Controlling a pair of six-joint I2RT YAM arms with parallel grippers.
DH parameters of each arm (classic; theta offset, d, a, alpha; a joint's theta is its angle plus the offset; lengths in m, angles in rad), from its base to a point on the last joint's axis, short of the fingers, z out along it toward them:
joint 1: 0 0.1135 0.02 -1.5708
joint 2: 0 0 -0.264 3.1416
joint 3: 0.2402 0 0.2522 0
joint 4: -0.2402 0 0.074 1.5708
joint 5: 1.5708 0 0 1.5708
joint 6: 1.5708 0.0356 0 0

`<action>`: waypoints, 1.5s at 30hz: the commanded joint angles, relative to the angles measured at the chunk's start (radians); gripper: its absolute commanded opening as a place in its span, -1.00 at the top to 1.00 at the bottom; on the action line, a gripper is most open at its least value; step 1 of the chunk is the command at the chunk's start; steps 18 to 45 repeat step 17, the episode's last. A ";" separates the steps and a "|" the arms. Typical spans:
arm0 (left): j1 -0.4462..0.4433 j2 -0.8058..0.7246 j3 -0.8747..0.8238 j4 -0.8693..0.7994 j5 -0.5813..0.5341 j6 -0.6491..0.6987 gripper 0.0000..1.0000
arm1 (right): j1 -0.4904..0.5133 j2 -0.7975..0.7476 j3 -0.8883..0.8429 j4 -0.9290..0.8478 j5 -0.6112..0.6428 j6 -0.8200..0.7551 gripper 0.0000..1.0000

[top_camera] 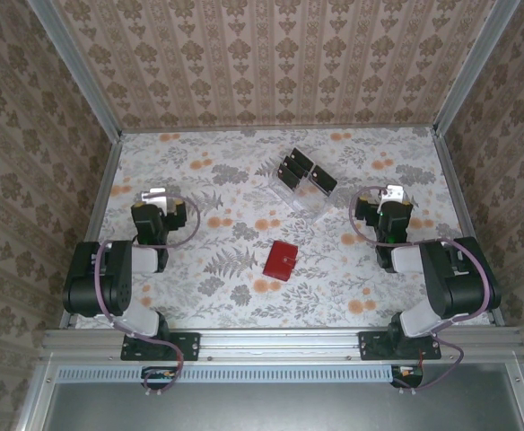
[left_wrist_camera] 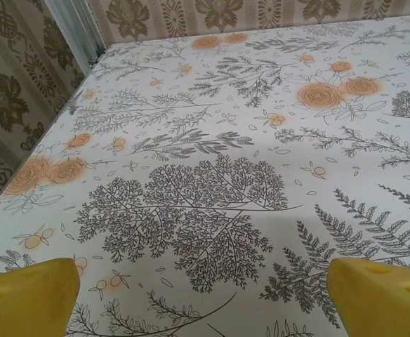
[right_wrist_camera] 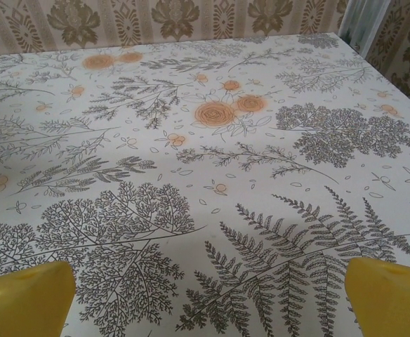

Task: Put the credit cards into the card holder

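While my left gripper and right gripper gape empty, a red leather-like card holder lies folded. Small black credit cards rest beyond.

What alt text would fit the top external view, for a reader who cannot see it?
A closed red card holder lies mid-way on a floral table, with black credit cards in a clear tray beyond it. The left gripper and right gripper rest open and empty at either side.

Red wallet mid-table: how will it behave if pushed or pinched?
The red wallet lies flat and low, so a push likely slides it, no tipping. It looks like a thin fold; pinched at one edge it may flop open.
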 commanded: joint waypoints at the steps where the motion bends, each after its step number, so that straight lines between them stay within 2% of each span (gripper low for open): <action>1: 0.010 0.000 0.021 -0.010 0.018 -0.007 -1.00 | -0.002 -0.005 0.003 0.032 -0.016 -0.008 -1.00; 8: 0.010 0.002 0.021 -0.009 0.013 -0.003 -1.00 | -0.002 0.000 0.013 0.018 -0.017 -0.007 -1.00; 15: 0.001 0.002 0.017 -0.003 0.002 -0.002 -1.00 | -0.009 -0.001 0.021 0.002 -0.068 -0.017 -1.00; 45: 0.004 0.000 0.018 -0.003 0.006 -0.003 -1.00 | -0.010 -0.003 0.015 0.011 -0.069 -0.019 -1.00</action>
